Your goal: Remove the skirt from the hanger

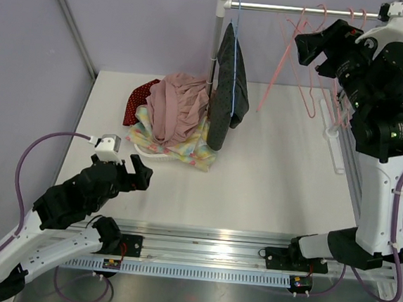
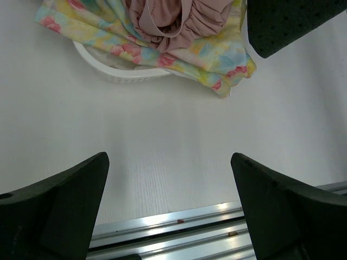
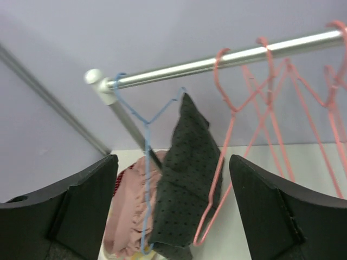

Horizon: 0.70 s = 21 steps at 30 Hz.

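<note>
skirt [image 1: 230, 83]: dark grey, dotted, hangs limp and bunched, caught by one top corner | hanger [image 1: 237, 20]: thin blue wire, hooked on rail [image 1: 298, 9] near its left end | skirt still on hanger

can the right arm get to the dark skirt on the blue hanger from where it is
Probably yes: the right gripper is level with the rail, open and facing the skirt; only the nearest pink hanger hangs partly across the way.
</note>
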Each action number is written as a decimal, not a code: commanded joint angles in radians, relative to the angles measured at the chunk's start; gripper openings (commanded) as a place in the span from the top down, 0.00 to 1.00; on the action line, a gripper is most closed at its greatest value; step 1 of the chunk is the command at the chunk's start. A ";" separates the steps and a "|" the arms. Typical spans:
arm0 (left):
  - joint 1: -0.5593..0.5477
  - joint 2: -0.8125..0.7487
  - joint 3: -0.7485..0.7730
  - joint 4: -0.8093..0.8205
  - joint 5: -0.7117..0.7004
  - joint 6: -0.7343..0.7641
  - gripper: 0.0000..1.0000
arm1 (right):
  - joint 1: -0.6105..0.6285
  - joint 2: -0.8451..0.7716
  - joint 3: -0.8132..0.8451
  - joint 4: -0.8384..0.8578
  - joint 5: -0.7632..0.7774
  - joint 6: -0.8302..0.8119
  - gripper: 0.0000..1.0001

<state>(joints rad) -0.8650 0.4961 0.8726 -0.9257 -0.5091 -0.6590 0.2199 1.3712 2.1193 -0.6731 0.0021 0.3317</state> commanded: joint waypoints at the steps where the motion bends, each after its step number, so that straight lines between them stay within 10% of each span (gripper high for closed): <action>1: -0.005 -0.010 -0.009 0.048 -0.009 0.013 0.01 | 0.065 0.133 0.108 0.000 -0.129 0.003 0.11; 8: -0.005 -0.024 -0.009 0.042 -0.020 0.007 0.01 | 0.234 0.429 0.442 -0.158 -0.007 -0.049 0.15; 18: -0.005 -0.045 -0.012 0.050 -0.011 0.010 0.01 | 0.274 0.431 0.142 0.001 0.038 -0.031 0.17; 21: -0.005 -0.042 -0.012 0.053 -0.006 0.013 0.01 | 0.279 0.440 0.097 0.013 0.038 -0.017 0.33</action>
<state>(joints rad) -0.8650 0.4591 0.8726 -0.9237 -0.5091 -0.6552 0.4828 1.8473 2.2368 -0.7383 0.0162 0.3080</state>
